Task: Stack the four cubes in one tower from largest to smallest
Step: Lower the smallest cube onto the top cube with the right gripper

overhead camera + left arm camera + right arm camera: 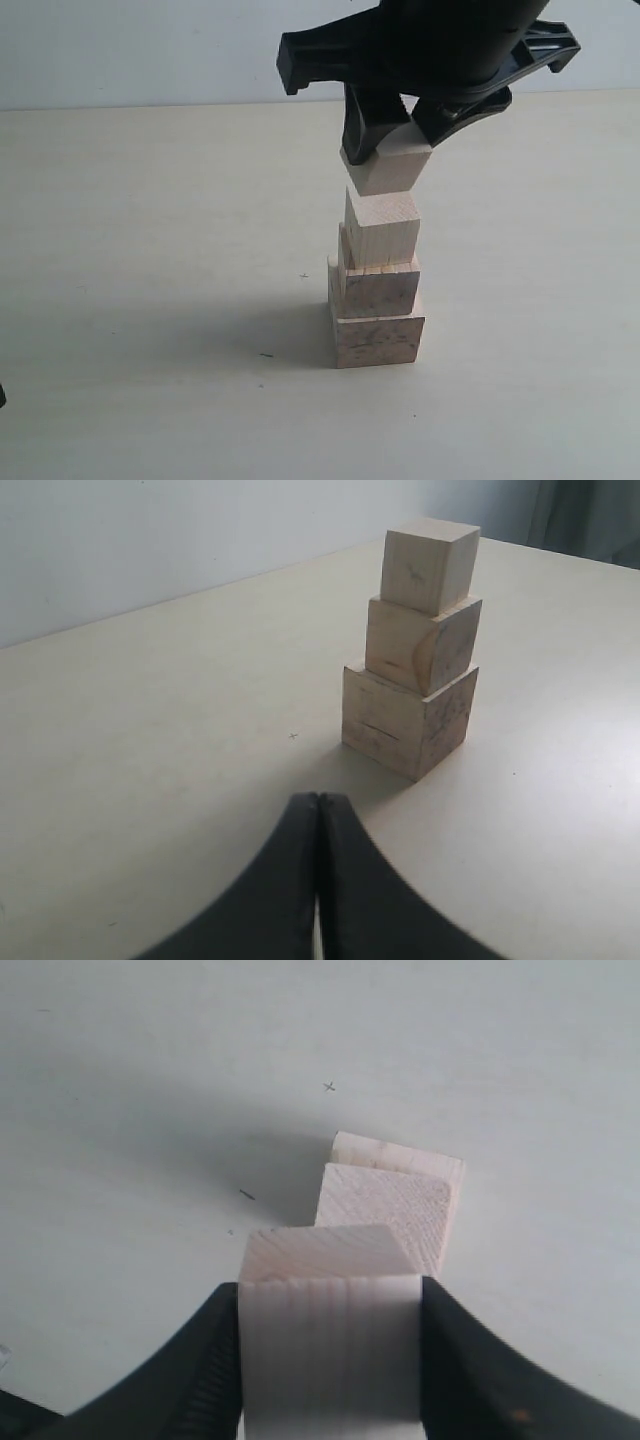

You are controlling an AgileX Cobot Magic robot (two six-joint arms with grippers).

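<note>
The left gripper (pixel 318 815), lowest in the left wrist frame, was closed tight with nothing in it. There were four cubes. Three formed the tower (pixel 378 290) at lower centre of the exterior frame. The fourth cube (pixel 388 168) hung tilted, clamped in the right gripper (pixel 398 128), whose jaws were spread to its width. It sat directly above the top stacked cube (pixel 383 225); contact could not be judged. The stack's edges were slightly skewed. Bare table (pixel 150 250) lay open all round, its far edge crossing the upper frame.
</note>
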